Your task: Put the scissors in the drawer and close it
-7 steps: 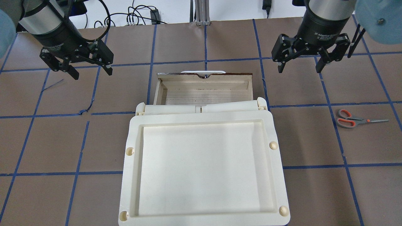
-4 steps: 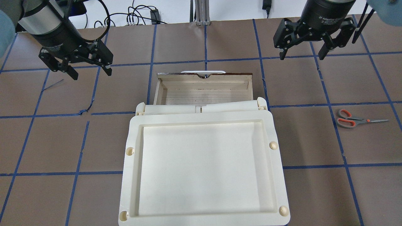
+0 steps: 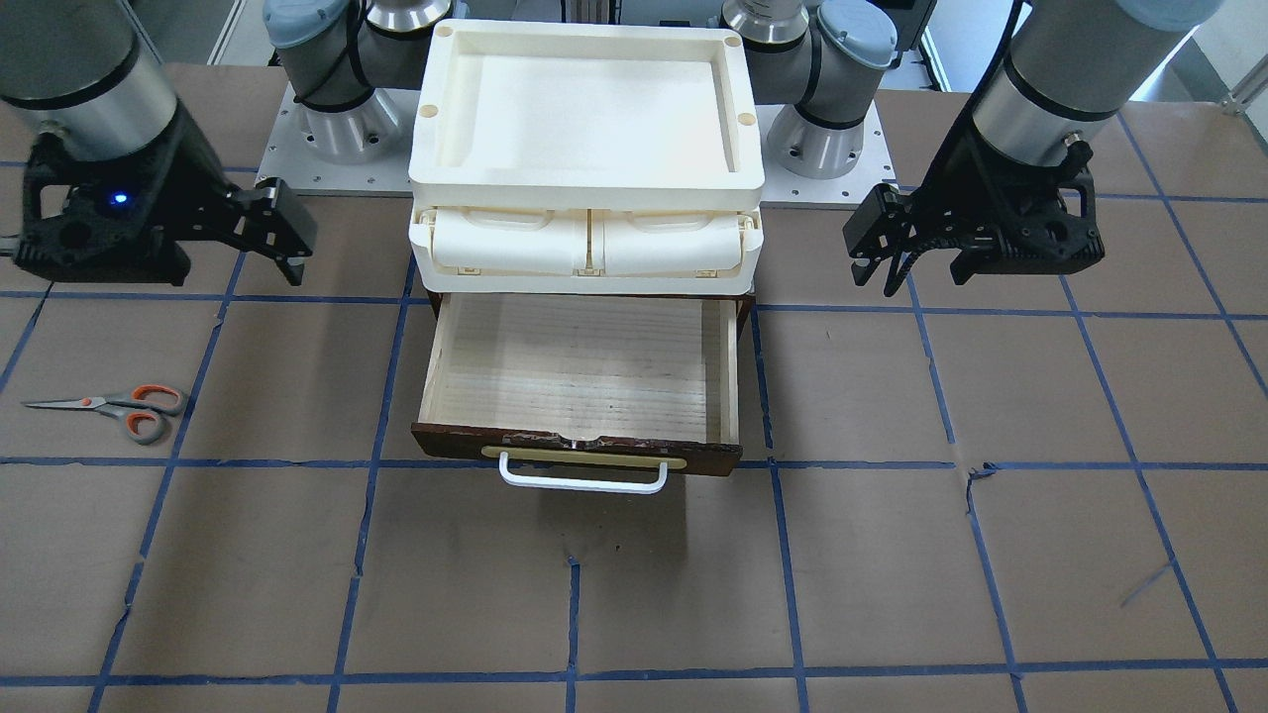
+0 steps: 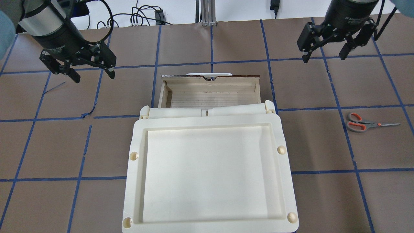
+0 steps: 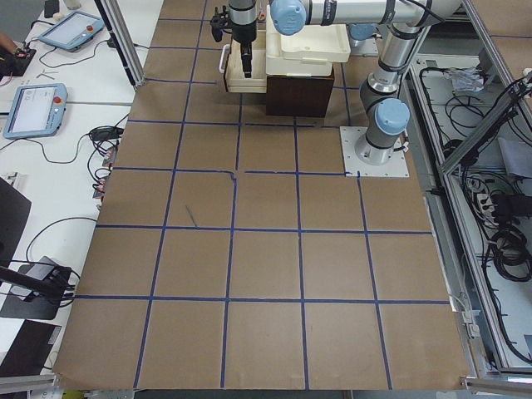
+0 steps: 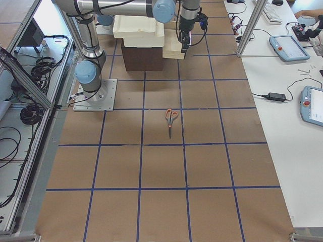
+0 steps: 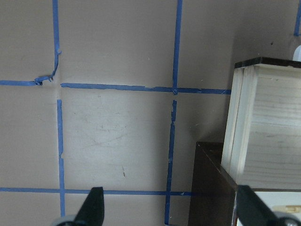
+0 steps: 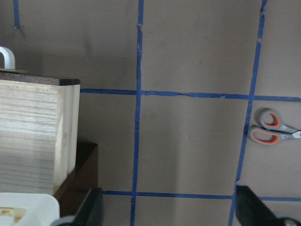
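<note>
The front-facing view shows the drawer's [image 3: 580, 366] dark front and white handle [image 3: 582, 482] — overhead gives only their top edge. The drawer stands pulled out. The scissors [image 4: 368, 123] lie flat on the table [image 4: 226, 42], brown paper gridded with blue tape, well off to the robot's right. The left gripper [image 4: 93, 77] and right gripper [image 4: 324, 58] hang pointing down — fingers spread wide, holding nothing.

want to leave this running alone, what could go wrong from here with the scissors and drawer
1. The scissors lie flat and closed on the table, apart from the open right gripper; a top pinch may slip off the thin metal.
2. The cream compartments sit directly over the open drawer's back, so a careless drop could land on them or the rim, blocking closing.
</note>
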